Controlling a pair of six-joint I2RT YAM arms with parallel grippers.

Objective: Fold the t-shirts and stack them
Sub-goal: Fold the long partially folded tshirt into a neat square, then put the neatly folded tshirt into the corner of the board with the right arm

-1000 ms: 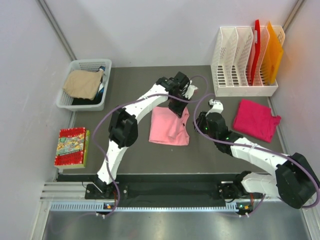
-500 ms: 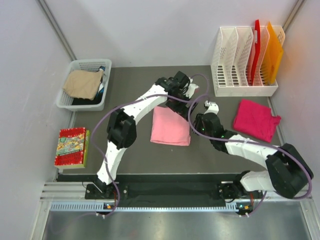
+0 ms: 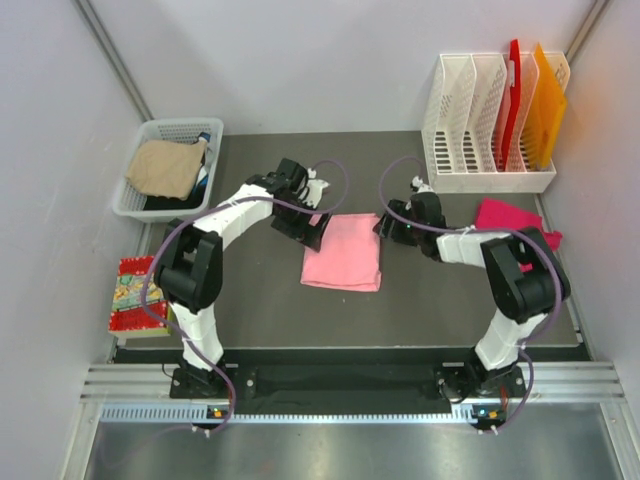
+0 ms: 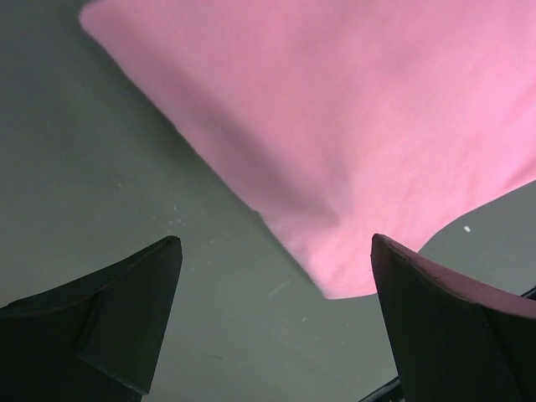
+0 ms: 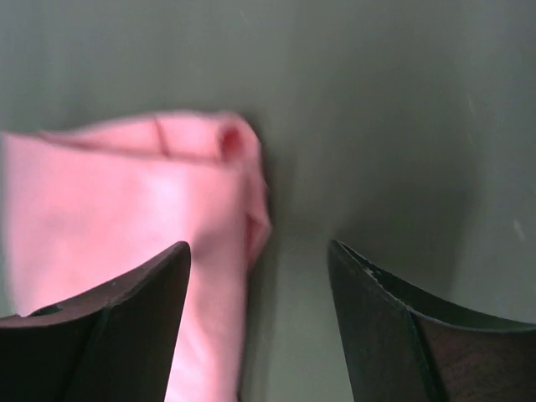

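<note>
The only print in view is on the cover of the red-edged book (image 3: 140,296) at the left edge of the bench (image 3: 270,305), and it is too small to read.

The left arm rises from its near base, bends at the elbow on the left side and reaches right, so that the left end effector (image 3: 312,228) sits low at the far left corner of the light pink t-shirt (image 3: 342,254). The right arm stands up from its near base, folds at the elbow and stretches left, which puts the right end effector (image 3: 388,226) at the far right corner of the same shirt.

The pink t-shirt lies folded and flat in the middle of the bench, between the two end effectors. In the left wrist view the left end effector (image 4: 275,251) has its fingers (image 4: 109,322) wide apart, with a corner of the pink t-shirt (image 4: 335,126) on the bench between them, not clamped. In the right wrist view the right end effector (image 5: 260,247) also has its fingers apart, and the rolled edge of the pink t-shirt (image 5: 126,209) lies on the bench by its left finger, not gripped.

The magenta t-shirt (image 3: 512,222) lies folded at the right side of the bench, partly hidden behind the right arm, near the white file rack (image 3: 480,130)
</note>
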